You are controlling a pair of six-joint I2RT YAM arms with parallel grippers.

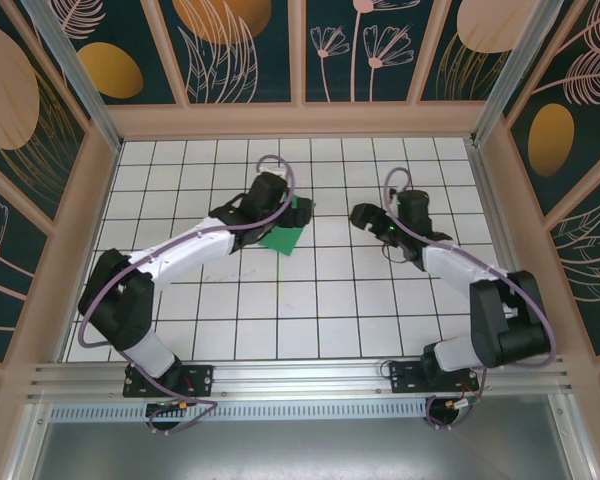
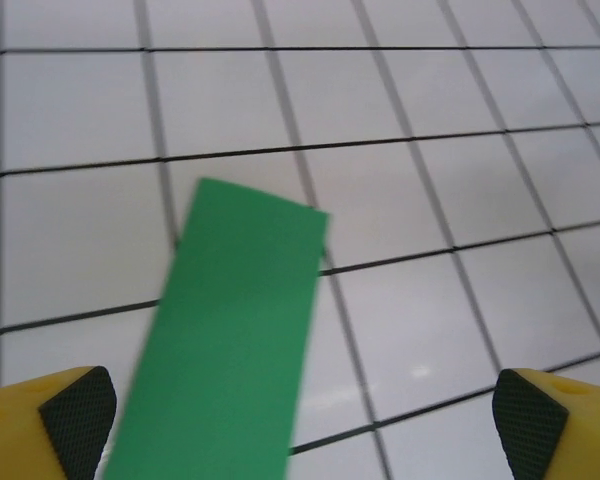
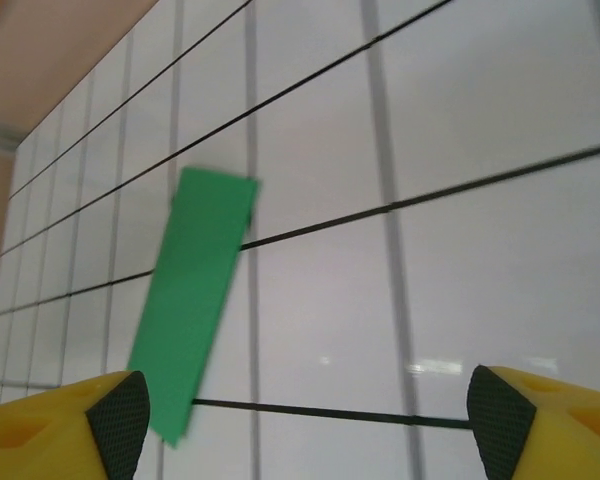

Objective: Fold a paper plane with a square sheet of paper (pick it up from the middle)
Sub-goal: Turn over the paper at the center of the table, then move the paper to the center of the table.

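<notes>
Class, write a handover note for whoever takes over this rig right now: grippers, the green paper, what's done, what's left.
Left gripper: open, over the green paper, not gripping it.
Right gripper: open, off to the paper's right, holding nothing.
Paper: a narrow strip on the white grid table, mid-table.
Done: sheet looks folded narrow.
Left: no pointed nose or wings yet; plane folds remain.

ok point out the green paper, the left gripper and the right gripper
green paper (image 2: 225, 340), left wrist view, middle of the strip
left gripper (image 2: 302, 415), left wrist view, midway between its fingertips
right gripper (image 3: 310, 410), right wrist view, midway between its fingertips
</notes>
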